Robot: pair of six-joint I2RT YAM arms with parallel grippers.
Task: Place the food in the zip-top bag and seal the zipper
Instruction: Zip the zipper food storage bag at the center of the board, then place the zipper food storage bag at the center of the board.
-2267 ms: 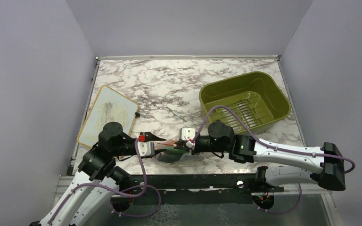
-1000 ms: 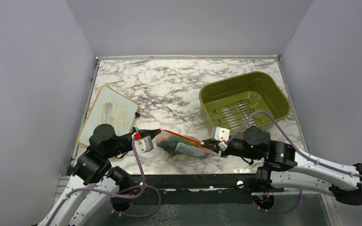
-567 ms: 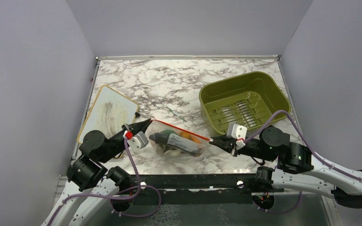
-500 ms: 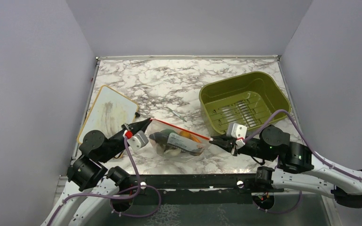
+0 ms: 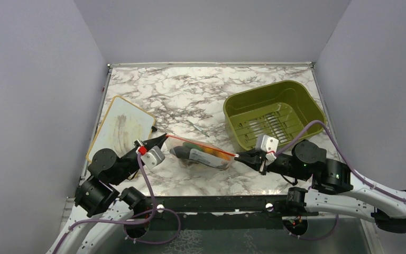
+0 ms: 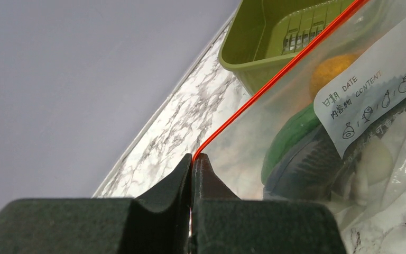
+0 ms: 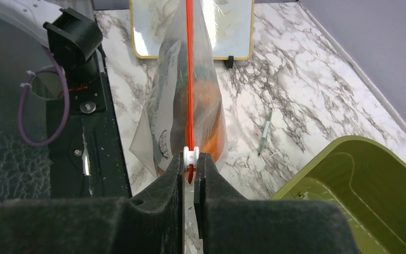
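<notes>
The clear zip-top bag (image 5: 201, 156) hangs stretched between my two grippers above the marble table. Its red-orange zipper (image 5: 198, 143) runs taut along the top edge and looks closed along its length. The food (image 5: 203, 152) sits inside: an orange round piece (image 6: 334, 74), a green piece (image 6: 291, 140) and a dark piece (image 6: 309, 169) behind a white label. My left gripper (image 5: 161, 138) is shut on the bag's left corner (image 6: 193, 157). My right gripper (image 5: 239, 155) is shut on the white slider (image 7: 190, 154) at the zipper's right end.
An olive-green tub (image 5: 275, 116) stands at the back right, close behind my right gripper. A tan-rimmed white board (image 5: 120, 128) lies at the left. A thin pen (image 5: 194, 127) lies on the marble behind the bag.
My right gripper has drawn rightward along the zipper while my left moved left, pulling the bag taut and lifting it. In the last half second the bag has risen slightly.
</notes>
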